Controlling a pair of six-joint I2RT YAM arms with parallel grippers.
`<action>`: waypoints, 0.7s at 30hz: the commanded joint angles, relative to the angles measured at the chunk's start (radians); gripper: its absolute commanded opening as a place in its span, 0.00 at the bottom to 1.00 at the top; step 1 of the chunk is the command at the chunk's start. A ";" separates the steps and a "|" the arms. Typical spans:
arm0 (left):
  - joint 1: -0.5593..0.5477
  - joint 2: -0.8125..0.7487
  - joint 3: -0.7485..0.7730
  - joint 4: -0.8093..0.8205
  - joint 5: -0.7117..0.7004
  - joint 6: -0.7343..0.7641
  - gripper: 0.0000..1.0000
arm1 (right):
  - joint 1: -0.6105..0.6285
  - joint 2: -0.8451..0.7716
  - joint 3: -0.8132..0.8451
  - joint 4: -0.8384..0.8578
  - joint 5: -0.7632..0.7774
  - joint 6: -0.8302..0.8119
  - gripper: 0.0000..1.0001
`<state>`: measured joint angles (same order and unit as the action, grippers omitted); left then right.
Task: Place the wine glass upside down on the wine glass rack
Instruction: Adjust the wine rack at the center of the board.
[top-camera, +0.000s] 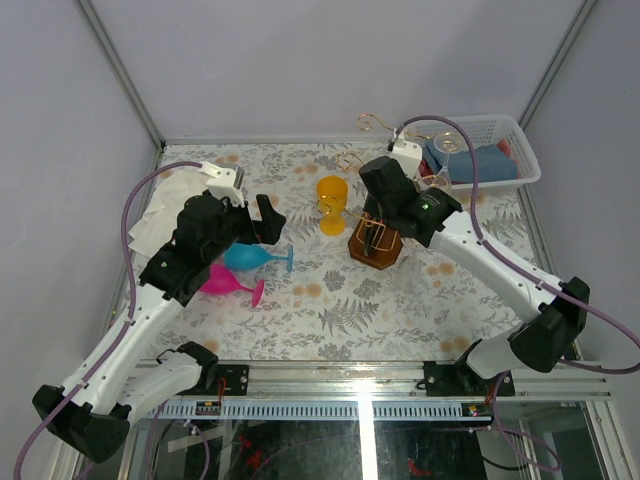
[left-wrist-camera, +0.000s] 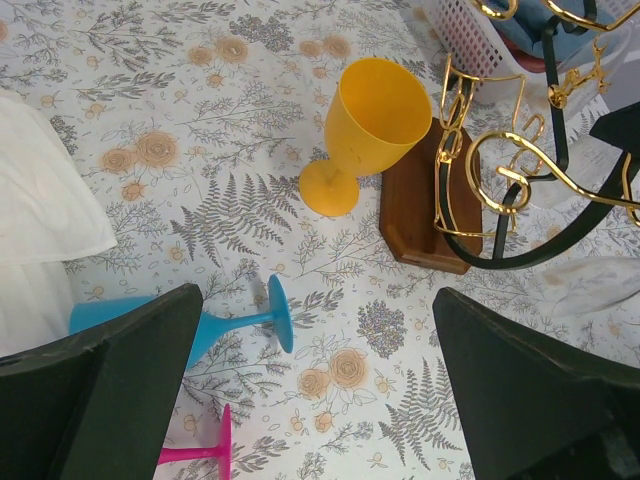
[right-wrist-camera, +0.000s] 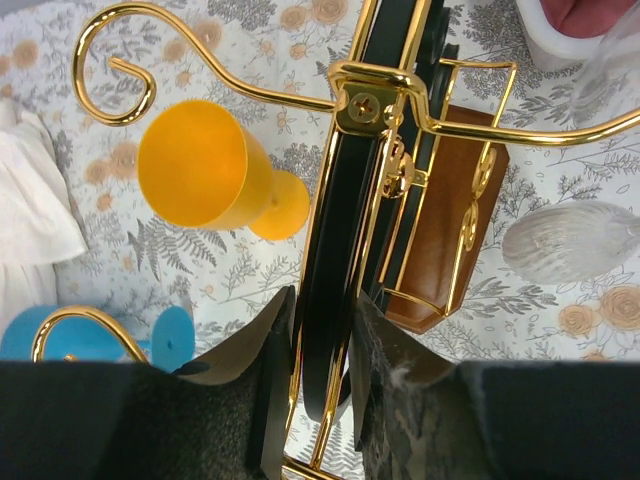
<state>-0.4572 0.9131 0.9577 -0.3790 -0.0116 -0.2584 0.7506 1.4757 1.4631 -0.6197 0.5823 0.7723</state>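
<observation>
The wine glass rack (top-camera: 375, 243), gold wire arms and a black arched bar on a brown wooden base (left-wrist-camera: 420, 205), stands mid-table. My right gripper (right-wrist-camera: 318, 370) is shut on its black bar (right-wrist-camera: 335, 250) and the gold wire beside it. A yellow wine glass (top-camera: 332, 203) (left-wrist-camera: 375, 115) (right-wrist-camera: 200, 165) stands upright, just left of the base. A blue glass (top-camera: 255, 258) (left-wrist-camera: 240, 322) and a pink glass (top-camera: 228, 283) (left-wrist-camera: 205, 452) lie on their sides. Above them my left gripper (top-camera: 255, 215) (left-wrist-camera: 315, 380) hangs wide open and holds nothing.
A white plastic basket (top-camera: 480, 150) with blue things in it stands at the back right. A white cloth (top-camera: 160, 215) lies at the left edge. A clear glass object (right-wrist-camera: 570, 240) lies right of the rack. The table has a floral cover.
</observation>
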 joint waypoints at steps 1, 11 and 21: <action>0.009 -0.013 -0.008 0.049 -0.018 -0.010 1.00 | 0.000 -0.059 0.002 0.052 -0.052 -0.200 0.11; 0.012 -0.008 -0.008 0.049 -0.015 -0.011 1.00 | -0.003 -0.071 0.012 0.021 -0.171 -0.379 0.11; 0.014 -0.003 -0.008 0.049 -0.011 -0.012 1.00 | -0.029 -0.049 0.058 -0.048 -0.304 -0.549 0.05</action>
<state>-0.4534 0.9131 0.9573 -0.3790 -0.0116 -0.2623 0.7357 1.4464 1.4635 -0.6205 0.3618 0.3672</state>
